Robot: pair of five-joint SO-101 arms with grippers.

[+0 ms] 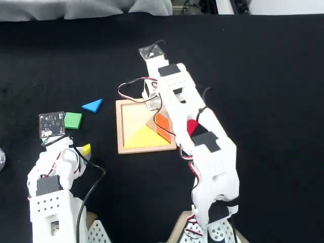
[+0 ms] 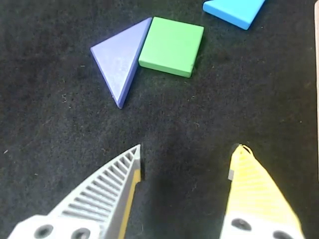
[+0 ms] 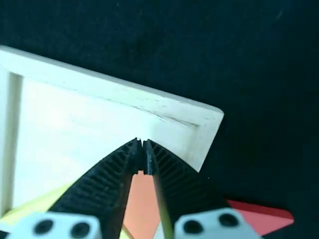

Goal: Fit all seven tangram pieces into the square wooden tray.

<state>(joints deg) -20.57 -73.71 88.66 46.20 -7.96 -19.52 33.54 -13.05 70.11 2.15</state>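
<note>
From my seat I see the bench [image 1: 263, 76] covered edge to edge in a black cloth [image 2: 50, 149], matte and fuzzy, flecked with pale lint up close. Along its far edge lies a rumpled grey sheet [image 1: 86, 7], bunched in soft folds. To the right of that sits a dark tangle of cables and gear [image 1: 202, 6], too dim for me to make out, then a plain white surface [image 1: 283, 6]. At the bench's left edge I catch a small shiny round object [image 1: 1, 158], cut off.
</note>
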